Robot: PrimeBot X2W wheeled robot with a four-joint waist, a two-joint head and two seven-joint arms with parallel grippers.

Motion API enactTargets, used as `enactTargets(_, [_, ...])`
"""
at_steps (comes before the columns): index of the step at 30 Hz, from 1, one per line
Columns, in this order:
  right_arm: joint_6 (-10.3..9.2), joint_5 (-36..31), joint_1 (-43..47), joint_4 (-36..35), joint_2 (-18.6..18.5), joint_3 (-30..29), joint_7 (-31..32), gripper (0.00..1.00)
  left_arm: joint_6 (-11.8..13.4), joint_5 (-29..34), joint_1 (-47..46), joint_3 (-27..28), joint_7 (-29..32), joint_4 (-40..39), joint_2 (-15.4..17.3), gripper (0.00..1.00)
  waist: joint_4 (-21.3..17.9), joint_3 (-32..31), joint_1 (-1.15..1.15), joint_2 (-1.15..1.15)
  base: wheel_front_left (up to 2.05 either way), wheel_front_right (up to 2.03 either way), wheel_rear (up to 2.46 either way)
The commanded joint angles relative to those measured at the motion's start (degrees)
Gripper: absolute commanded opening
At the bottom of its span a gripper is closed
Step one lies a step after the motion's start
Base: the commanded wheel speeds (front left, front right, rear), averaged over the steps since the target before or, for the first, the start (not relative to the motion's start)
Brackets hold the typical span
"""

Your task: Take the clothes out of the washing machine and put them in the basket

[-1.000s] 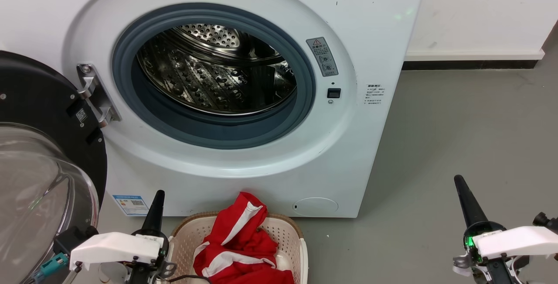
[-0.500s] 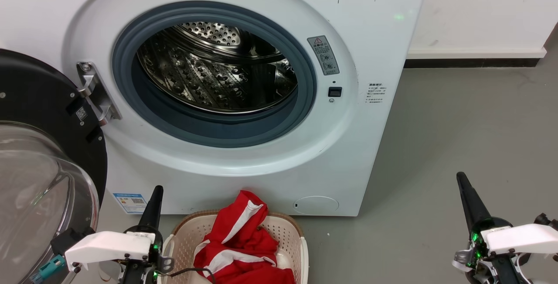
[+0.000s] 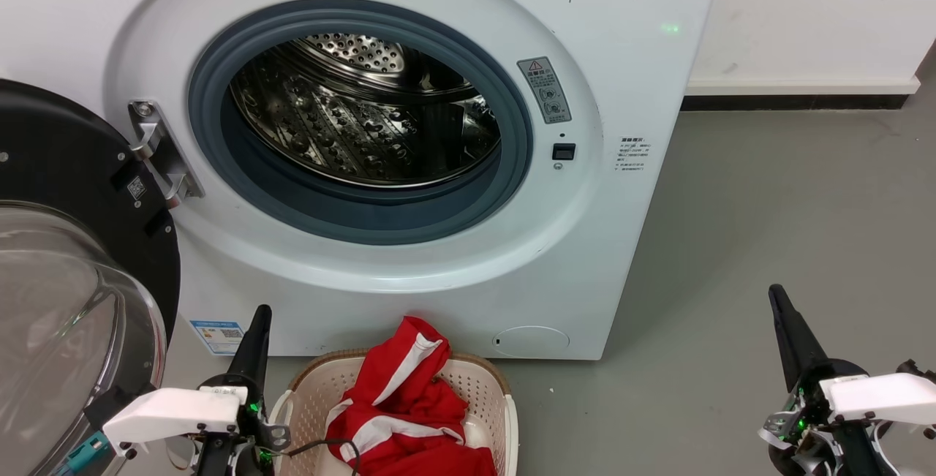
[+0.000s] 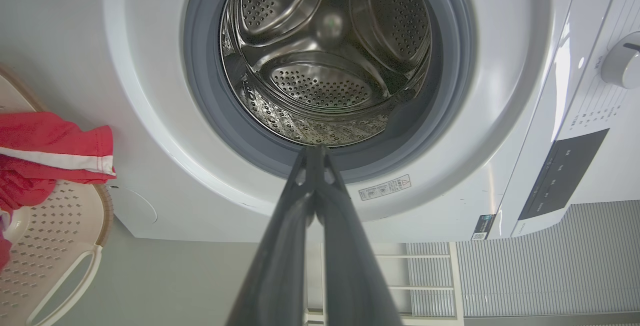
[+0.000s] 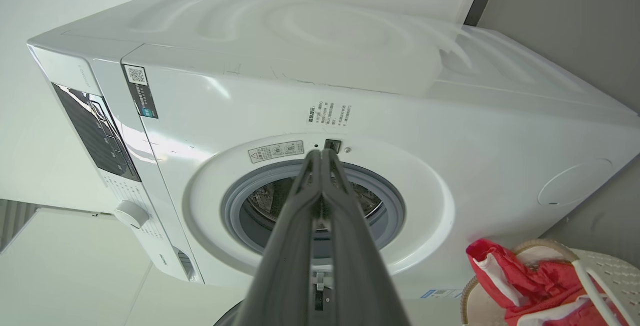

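Observation:
The white washing machine [image 3: 409, 271] stands open before me; its steel drum [image 3: 365, 118] holds no fabric that I can see. Red clothes [image 3: 409, 410] with white stripes lie piled in the cream basket [image 3: 490, 388] on the floor below the drum opening. My left gripper [image 3: 261, 311] is shut and empty, just left of the basket, its tips touching in the left wrist view [image 4: 315, 149]. My right gripper [image 3: 775, 292] is shut and empty over the floor at the far right, tips together in the right wrist view [image 5: 320, 151].
The round glass door [image 3: 66, 315] hangs open at the left, close to my left arm. Grey floor [image 3: 768, 205] stretches to the right of the machine, with a white wall and dark skirting [image 3: 797, 103] behind.
Both grippers are at about the same place in the head view; the whole picture has shifted a little with the camera. Clothes and basket lie as before.

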Motion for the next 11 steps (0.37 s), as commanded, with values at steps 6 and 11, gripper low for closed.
enactTargets(6, [-0.01,3.55,-1.51,0.60,-0.03,-0.36,0.54,0.00,-0.99,-3.05,-1.18,0.83,0.78,0.12,-0.41,0.00,0.06,0.17,0.00,0.00,0.00,0.00,0.00])
enactTargets(11, [-0.02,5.64,-1.83,1.05,0.03,-0.54,0.70,0.00,-1.49,-4.88,-1.15,1.27,1.15,0.30,-0.61,0.00,0.11,0.30,0.00,0.00,0.00,0.00,0.00])
